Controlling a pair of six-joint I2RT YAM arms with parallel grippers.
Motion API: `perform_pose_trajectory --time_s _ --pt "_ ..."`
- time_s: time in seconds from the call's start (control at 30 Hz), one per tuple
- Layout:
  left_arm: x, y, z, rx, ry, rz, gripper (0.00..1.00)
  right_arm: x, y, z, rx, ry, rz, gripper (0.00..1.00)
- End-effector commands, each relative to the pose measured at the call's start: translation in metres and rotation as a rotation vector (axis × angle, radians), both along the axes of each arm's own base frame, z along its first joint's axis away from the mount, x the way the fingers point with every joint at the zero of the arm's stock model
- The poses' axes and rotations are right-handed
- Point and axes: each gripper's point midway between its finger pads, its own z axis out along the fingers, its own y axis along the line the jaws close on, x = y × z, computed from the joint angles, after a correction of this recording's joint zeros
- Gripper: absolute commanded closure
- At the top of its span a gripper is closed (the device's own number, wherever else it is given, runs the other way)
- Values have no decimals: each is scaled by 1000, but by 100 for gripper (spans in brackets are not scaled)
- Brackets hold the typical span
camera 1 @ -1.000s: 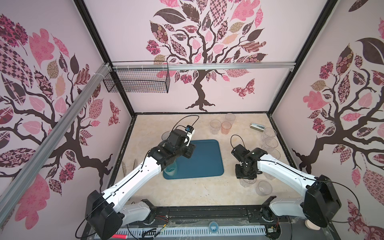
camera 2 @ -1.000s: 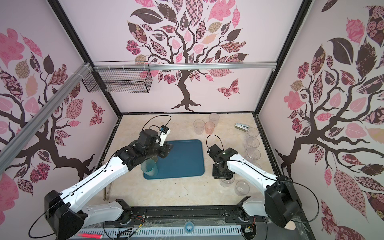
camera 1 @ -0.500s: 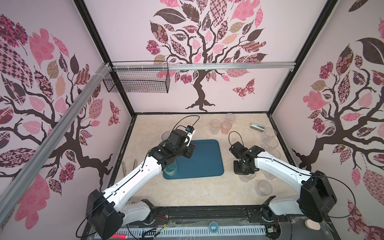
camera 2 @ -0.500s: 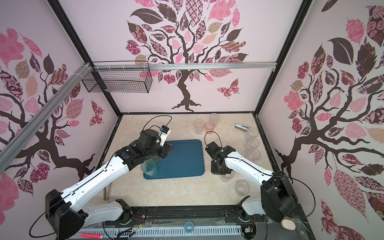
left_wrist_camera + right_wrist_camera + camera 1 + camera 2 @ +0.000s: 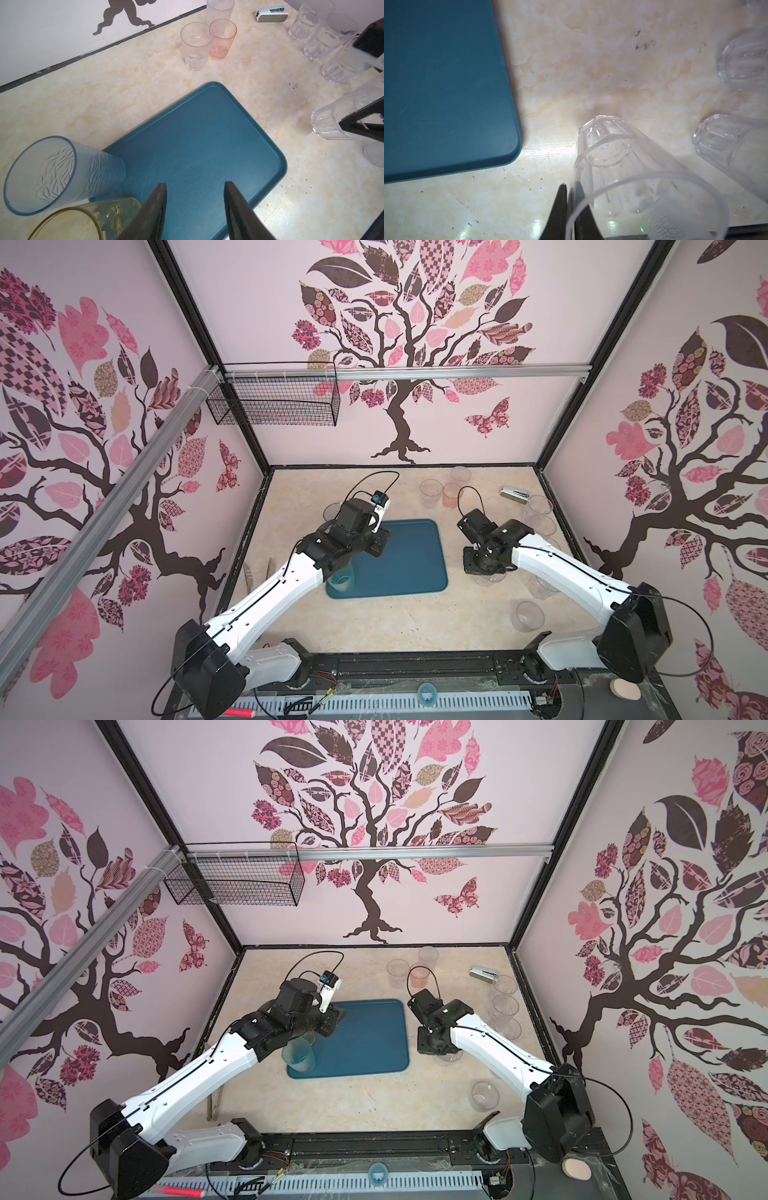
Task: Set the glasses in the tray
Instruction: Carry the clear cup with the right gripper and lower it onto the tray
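Found the right gripper (image 5: 569, 187) pinched shut on the rim of a clear ribbed tumbler (image 5: 610, 158), one finger inside, one outside. Noted it tilted, off the tray (image 5: 446, 83), near a corner. Saw more clear tumblers (image 5: 745, 60) close beside. Found the left gripper (image 5: 195, 185) parted and empty over the tray, a frosted blue-grey tumbler (image 5: 62, 172) and a yellow one (image 5: 87, 220) at the tray's edge beside it. Spotted a stapler (image 5: 272, 13) well apart.

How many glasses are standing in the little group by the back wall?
3. A clear ribbed glass and a pink glass stand side by side; a dotted frosted glass stands behind them, nearest the back wall. None seems hidden there.
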Motion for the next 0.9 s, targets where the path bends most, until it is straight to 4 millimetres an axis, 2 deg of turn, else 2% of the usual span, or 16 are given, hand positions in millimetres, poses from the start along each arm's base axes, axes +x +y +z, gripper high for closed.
perform_pose_trajectory --time_s 0.0,0.1,0.2,0.33,0.4,0.47,0.57,0.73,0.87 --pt "-2 14 13 23 -55 34 51 12 9 18 -7 -12 43 95" --pt "-2 29 28 28 -120 85 51 29 22 35 9 -35 74 97" --pt "0 45 36 19 -161 153 51 45 47 46 39 -54 122 97" --pt "8 86 33 -37 -109 329 51 59 101 40 73 -42 211 96" --pt "8 100 31 -50 -97 377 51 64 131 35 97 -48 252 95" --pt "4 105 31 -35 -102 383 51 71 159 30 123 -48 283 94" --pt "0 107 29 -41 -97 387 51 81 191 20 118 -59 323 94" --pt "-5 105 21 -62 -61 385 51 93 231 -4 112 -50 370 94" --pt "-7 104 18 -64 -48 380 51 99 253 -26 97 -27 403 91"
